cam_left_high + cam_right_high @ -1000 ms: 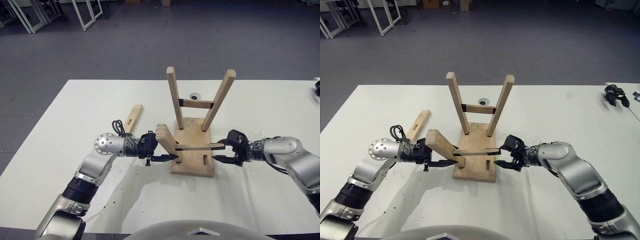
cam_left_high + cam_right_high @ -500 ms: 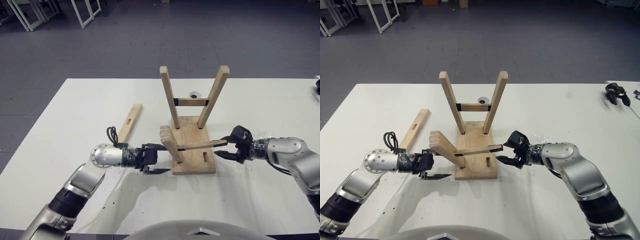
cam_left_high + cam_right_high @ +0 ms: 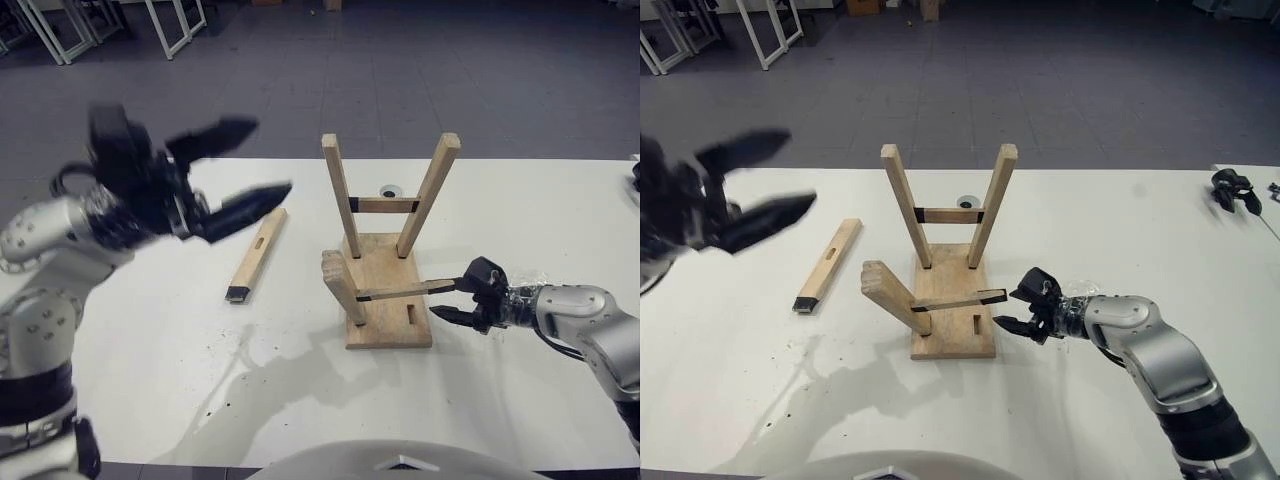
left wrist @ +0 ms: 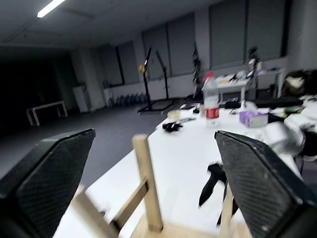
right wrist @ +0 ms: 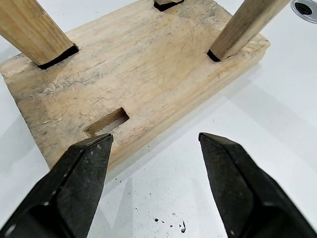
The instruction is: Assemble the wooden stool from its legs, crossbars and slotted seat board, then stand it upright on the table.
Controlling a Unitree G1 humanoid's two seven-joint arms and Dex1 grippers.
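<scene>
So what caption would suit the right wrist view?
Open right gripper poised at the edge of the seat board, its near slot empty.

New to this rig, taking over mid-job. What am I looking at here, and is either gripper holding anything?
It is a humanoid robot with two arms, each ending in a two-finger gripper. The two wide pictures come from cameras in its head, looking down on a white table; the other two come from its wrists. On the table lies the seat board, two legs standing in it, joined by a crossbar. A third leg leans in its slot, with a second crossbar pointing at the right gripper, open beside the board. A fourth leg lies loose. The left gripper is raised, open. Neither holds anything.
</scene>
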